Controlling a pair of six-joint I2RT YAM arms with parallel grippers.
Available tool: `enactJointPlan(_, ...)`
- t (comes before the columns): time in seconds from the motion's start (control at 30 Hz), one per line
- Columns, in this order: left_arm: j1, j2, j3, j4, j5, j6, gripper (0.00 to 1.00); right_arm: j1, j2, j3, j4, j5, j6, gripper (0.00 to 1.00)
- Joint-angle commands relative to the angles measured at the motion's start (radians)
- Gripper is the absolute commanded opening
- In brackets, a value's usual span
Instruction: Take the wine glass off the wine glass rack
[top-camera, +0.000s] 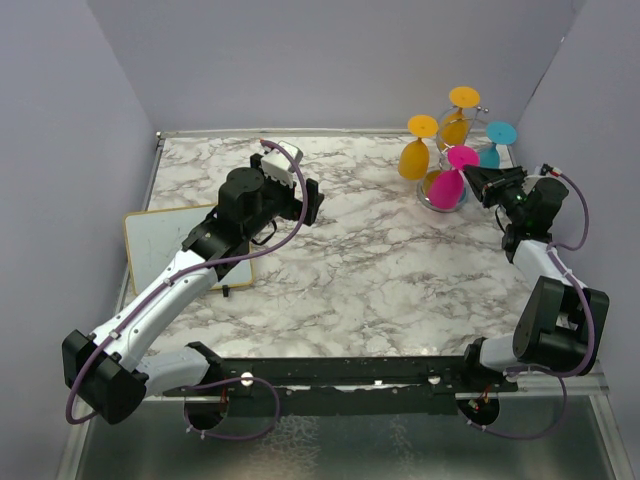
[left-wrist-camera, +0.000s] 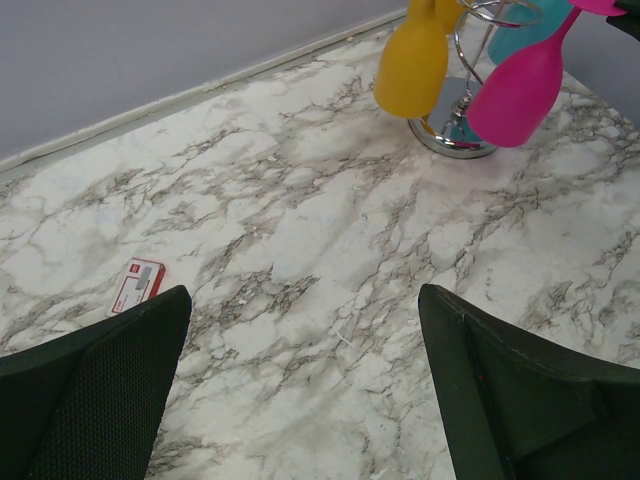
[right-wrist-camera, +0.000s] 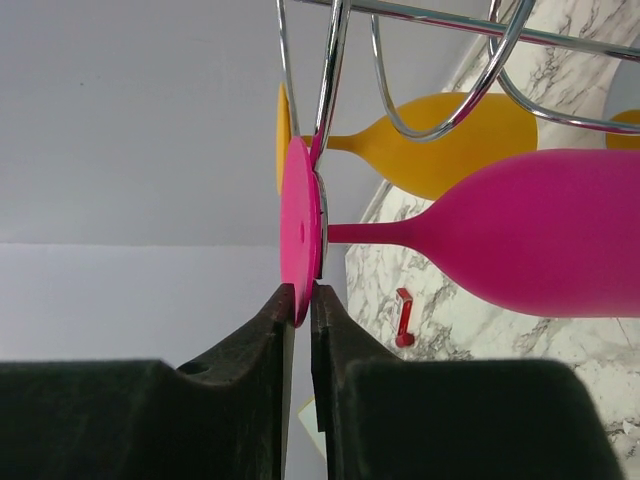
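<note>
The silver wire wine glass rack (top-camera: 470, 112) stands at the table's back right, its round shiny base (left-wrist-camera: 455, 135) visible in the left wrist view. Several plastic glasses hang upside down from it: a pink one (top-camera: 452, 180), two yellow ones (top-camera: 414, 158) and a teal one (top-camera: 492, 145). My right gripper (right-wrist-camera: 303, 300) is shut on the rim of the pink wine glass's round foot (right-wrist-camera: 298, 225), which still sits in a wire loop (right-wrist-camera: 330, 70). My left gripper (left-wrist-camera: 300, 400) is open and empty above the middle of the table, its fingers (left-wrist-camera: 100, 390) wide apart.
A white board with a yellow rim (top-camera: 170, 245) lies at the left of the marble table (top-camera: 360, 250). A small red and white card (left-wrist-camera: 138, 285) lies on the marble. Grey walls close the back and both sides.
</note>
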Motion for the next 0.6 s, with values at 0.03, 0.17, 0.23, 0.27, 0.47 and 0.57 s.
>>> enactJointPlan(0.03, -0.006, 0.005, -0.001, 0.024, 0.024, -0.002, 0.99, 0.003, -0.019, 0.012, -0.014, 0.022, 0.01, 0.09)
enactJointPlan(0.17, -0.006, 0.005, -0.002, 0.024, 0.024, -0.002, 0.99, 0.003, -0.027, 0.015, -0.022, 0.018, 0.027, 0.06)
enactJointPlan(0.23, -0.007, 0.007, -0.003, 0.024, 0.024, -0.002, 0.99, 0.004, -0.029, 0.014, -0.022, 0.013, 0.041, 0.04)
enactJointPlan(0.27, -0.008, 0.007, -0.002, 0.024, 0.024, -0.002, 0.99, 0.004, -0.031, 0.012, -0.02, 0.01, 0.048, 0.03)
enactJointPlan(0.47, -0.009, 0.007, -0.002, 0.023, 0.024, -0.003, 0.99, 0.003, -0.054, 0.009, -0.012, 0.0, 0.09, 0.03)
enactJointPlan(0.57, -0.012, 0.006, -0.003, 0.024, 0.024, -0.004, 0.99, 0.003, -0.068, 0.01, -0.019, 0.008, 0.095, 0.03)
